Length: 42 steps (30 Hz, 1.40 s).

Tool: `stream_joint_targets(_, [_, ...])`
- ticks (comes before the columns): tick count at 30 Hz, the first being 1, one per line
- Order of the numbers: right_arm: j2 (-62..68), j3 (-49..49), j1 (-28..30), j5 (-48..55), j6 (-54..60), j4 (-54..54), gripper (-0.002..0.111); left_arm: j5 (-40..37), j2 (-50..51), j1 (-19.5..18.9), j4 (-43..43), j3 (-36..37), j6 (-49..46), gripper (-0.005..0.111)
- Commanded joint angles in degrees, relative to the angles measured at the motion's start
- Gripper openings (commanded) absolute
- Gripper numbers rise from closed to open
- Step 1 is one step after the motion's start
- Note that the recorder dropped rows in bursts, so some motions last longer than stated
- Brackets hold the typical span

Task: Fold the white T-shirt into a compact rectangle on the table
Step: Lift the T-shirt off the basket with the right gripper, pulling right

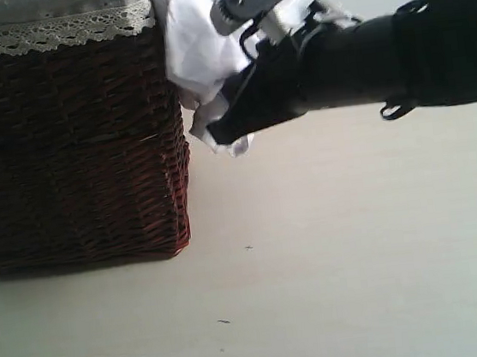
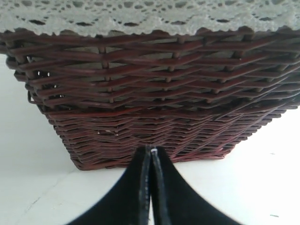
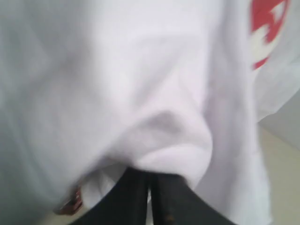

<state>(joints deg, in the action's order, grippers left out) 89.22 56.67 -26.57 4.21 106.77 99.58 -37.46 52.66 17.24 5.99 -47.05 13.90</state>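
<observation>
Your pale counter point(image 1: 360, 259) spreads wide, and the dark wicker basket point(image 1: 72, 154) stands on it at the left. The white T-shirt point(image 1: 194, 54) spills crumpled over the basket's right corner and hangs clear of the counter. Your right pincer point(image 1: 216, 134) is clamped on a lower wad of that cloth. Your left pincer point(image 2: 151, 154) is clenched on nothing, facing the basket wall. A patch of red print point(image 3: 265, 28) shows on one fold.

Low exterior; wrists tight on basket point(image 2: 154, 103), white T-shirt point(image 3: 117, 93)
</observation>
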Motion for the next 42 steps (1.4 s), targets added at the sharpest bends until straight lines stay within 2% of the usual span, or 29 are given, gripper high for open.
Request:
stream_joint_targets(1, [-9.8, 0.3, -0.1, -6.1, 0.0, -2.2, 0.000, 0.1, 0.2, -0.1, 1.1, -0.4, -0.2, 0.000])
stream_joint_targets(9, [-23.8, 5.4, -0.1, -13.9, 6.4, -3.6, 0.000, 0.1, 0.2, -0.1, 1.1, -0.4, -0.2, 0.000])
stream_joint_targets(14, [-26.6, 11.4, -0.1, -22.9, 14.0, 0.4, 0.000, 0.1, 0.2, -0.1, 1.3, -0.4, -0.2, 0.000])
stream_joint_targets(20, [-27.8, 19.3, -0.1, -34.4, 14.6, -1.3, 0.000, 0.1, 0.2, -0.1, 3.5, -0.4, -0.2, 0.000])
stream_joint_targets(30, [-28.5, 36.1, -0.1, -34.3, 14.6, -2.9, 0.000, 0.5, 0.2, -0.1, 3.9, -0.4, -0.2, 0.000])
stream_joint_targets(40, [-28.5, 49.0, -0.1, -17.9, 14.6, 0.4, 0.000, 3.0, 3.0, -0.1, 4.0, -0.4, -0.6, 0.000])
stream_joint_targets(42, [-28.5, 50.1, -0.1, -15.4, 14.6, 0.4, 0.000, 4.5, 4.6, -0.1, 1.7, -0.4, -0.6, 0.000])
